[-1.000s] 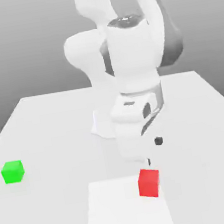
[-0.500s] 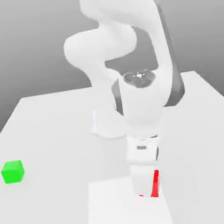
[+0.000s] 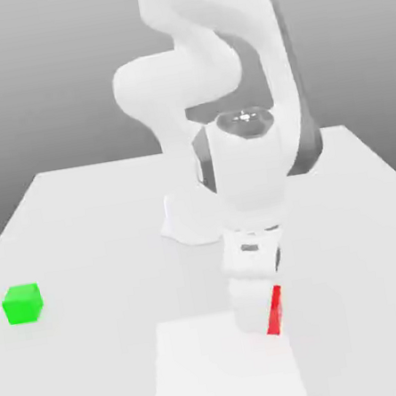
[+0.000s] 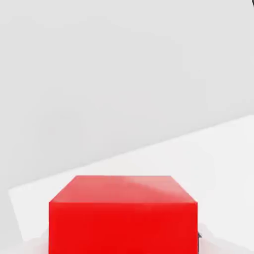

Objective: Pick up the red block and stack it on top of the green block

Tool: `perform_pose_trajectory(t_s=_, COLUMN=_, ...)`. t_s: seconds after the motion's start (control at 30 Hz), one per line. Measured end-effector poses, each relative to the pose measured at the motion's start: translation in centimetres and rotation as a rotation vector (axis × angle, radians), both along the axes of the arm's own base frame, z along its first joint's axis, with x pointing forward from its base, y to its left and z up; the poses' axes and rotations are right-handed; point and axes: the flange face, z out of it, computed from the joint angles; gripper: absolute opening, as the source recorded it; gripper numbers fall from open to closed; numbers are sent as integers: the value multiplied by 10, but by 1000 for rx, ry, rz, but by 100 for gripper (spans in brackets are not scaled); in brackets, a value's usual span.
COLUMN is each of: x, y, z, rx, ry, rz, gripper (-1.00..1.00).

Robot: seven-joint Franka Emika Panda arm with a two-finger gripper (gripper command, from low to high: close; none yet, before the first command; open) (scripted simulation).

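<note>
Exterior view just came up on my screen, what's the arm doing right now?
The arm has its gripper low over the white table, shut on the red block, which is lifted just above the paler square patch near the front edge. Only a sliver of red shows beside the hand. The green block sits alone toward the exterior view's left, with nothing on it. Stacking is not yet done.

We find no text, label, brand, number or sign that can be read on anything here. The small bright red matte cube [image 4: 123, 218] has plain faces, the small bright green cube [image 3: 23, 304] is equally bare, and the smooth white casing of the robot arm [image 3: 219, 81] carries no marking we can make out. The pale grey tabletop [image 3: 73, 239] bears no writing either.
</note>
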Motion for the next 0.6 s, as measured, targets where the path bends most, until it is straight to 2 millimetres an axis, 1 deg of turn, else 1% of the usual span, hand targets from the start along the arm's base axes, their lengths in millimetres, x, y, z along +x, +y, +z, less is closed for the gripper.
perform_pose_trajectory(t_s=0.13, x=-2, y=-3, z=17, rx=1, ry=5, rz=3, gripper=-100)
perform_pose_trajectory(t_s=0.17, x=2, y=-23, z=22, rx=2, ry=1, rz=-29, gripper=-100)
perform_pose_trajectory(t_s=0.2, x=7, y=-53, z=27, rx=3, ry=-3, rz=-83, gripper=-100)
perform_pose_trajectory(t_s=0.23, x=9, y=-76, z=32, rx=4, ry=-7, rz=-114, gripper=-100)
perform_pose_trajectory(t_s=0.3, x=11, y=-118, z=40, rx=5, ry=-15, rz=-161, gripper=-100)
perform_pose_trajectory(t_s=0.37, x=7, y=-158, z=48, rx=5, ry=-21, rz=-203, gripper=-100)
perform_pose_trajectory(t_s=0.47, x=-9, y=-223, z=56, rx=3, ry=-25, rz=-278, gripper=-100)
perform_pose_trajectory(t_s=0.53, x=-28, y=-267, z=60, rx=1, ry=-25, rz=-335, gripper=-100)
perform_pose_trajectory(t_s=0.6, x=-53, y=-309, z=61, rx=0, ry=-21, rz=-393, gripper=-100)
